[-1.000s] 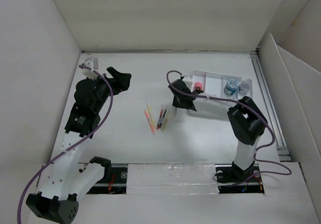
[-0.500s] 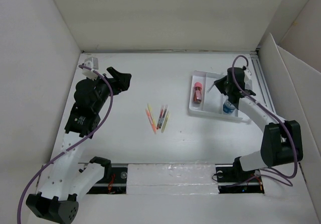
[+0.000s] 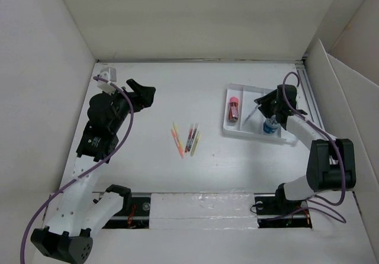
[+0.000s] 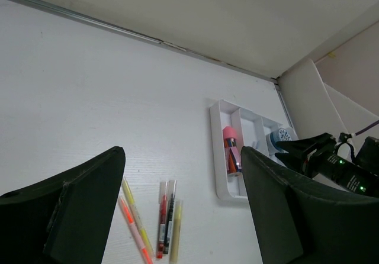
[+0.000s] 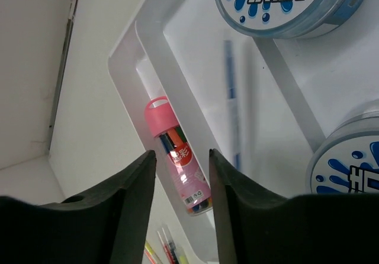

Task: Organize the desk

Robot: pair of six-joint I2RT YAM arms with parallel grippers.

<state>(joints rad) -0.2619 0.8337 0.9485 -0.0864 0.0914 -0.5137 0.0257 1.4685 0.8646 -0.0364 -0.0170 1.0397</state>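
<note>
The desk (image 3: 154, 175) is a white tabletop inside white walls. Several pens and highlighters (image 3: 185, 138) lie loose at its middle, also in the left wrist view (image 4: 155, 219). A white compartment tray (image 3: 227, 128) sits at the right. It holds a pink tube (image 3: 233, 109), a blue pen (image 3: 251, 111) and a blue round container (image 3: 270, 126). My right gripper (image 3: 266, 103) hovers over the tray, open and empty (image 5: 182, 157). Below it are the pink tube (image 5: 177, 163) and the blue pen (image 5: 233, 104). My left gripper (image 3: 144, 92) is open and empty at the far left (image 4: 183, 157).
Two blue-lidded round containers (image 5: 278, 3) (image 5: 349, 157) flank the pen in the right wrist view. White walls close the desk at the back and left, and a folded white panel (image 3: 331, 98) stands right of the tray. The tray also shows in the left wrist view (image 4: 218, 157).
My right arm swung from beside the loose pens to over the tray. The blue pen now lies in the tray and the gripper is open. The left arm has not moved.
</note>
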